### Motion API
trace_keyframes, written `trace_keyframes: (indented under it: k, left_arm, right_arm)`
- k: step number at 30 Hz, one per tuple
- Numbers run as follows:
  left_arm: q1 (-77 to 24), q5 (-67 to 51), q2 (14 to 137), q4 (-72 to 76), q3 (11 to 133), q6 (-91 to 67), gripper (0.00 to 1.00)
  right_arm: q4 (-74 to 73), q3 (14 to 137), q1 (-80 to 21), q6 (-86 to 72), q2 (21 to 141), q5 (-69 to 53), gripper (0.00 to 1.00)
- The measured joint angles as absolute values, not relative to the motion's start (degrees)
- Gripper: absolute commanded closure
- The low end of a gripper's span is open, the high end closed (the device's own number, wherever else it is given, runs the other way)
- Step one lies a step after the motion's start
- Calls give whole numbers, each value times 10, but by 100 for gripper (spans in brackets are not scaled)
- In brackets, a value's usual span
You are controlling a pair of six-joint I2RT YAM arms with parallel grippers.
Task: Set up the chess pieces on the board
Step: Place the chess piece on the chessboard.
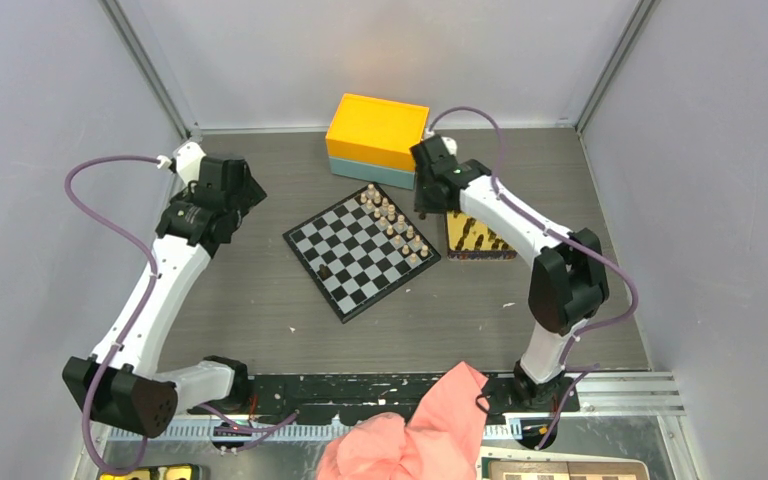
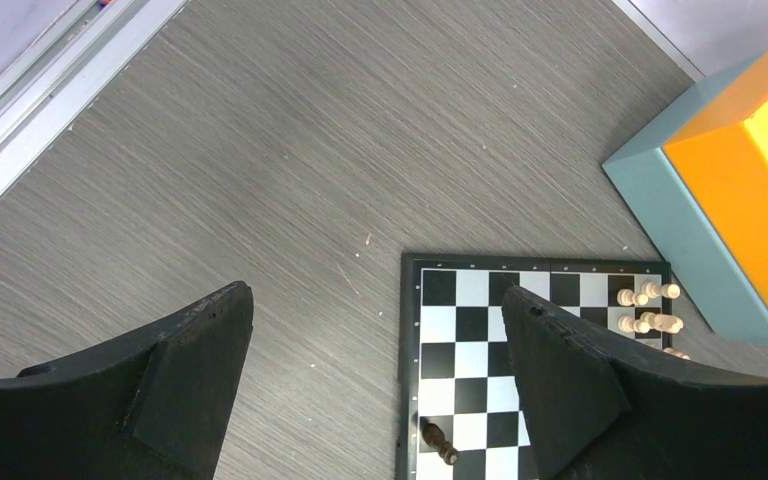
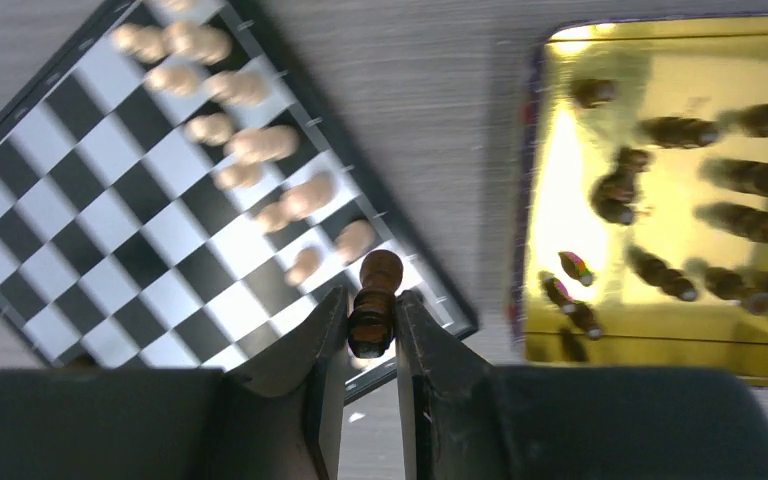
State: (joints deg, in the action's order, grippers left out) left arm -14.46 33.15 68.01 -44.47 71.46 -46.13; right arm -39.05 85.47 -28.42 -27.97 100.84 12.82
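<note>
A: Right side?
B: My right gripper (image 3: 372, 330) is clamped on one dark piece (image 3: 373, 305), over the board (image 1: 360, 250) edge, beside the gold tin (image 3: 580, 200).
A: Left?
B: My left gripper (image 2: 377, 295) is spread wide and holds nothing, by the board's corner.
A: Counts?
B: Two rows of light pieces (image 1: 396, 226) and one lone dark piece (image 2: 440, 443) on the board. The tin's are too blurred to count.

Grey table (image 1: 260, 300) bears the board (image 1: 345, 252), gold tin (image 1: 482, 256) and orange box (image 1: 375, 130)

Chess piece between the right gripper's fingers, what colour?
Dark brown; the chess piece shows best in the right wrist view.
</note>
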Motion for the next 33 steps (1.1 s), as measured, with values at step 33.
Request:
trace_keyframes:
  k: [33]
  left_arm:
    - [-144, 314, 626, -444, 641, -476, 4]
  right_arm:
    - [-434, 1062, -508, -257, 1232, 130, 100]
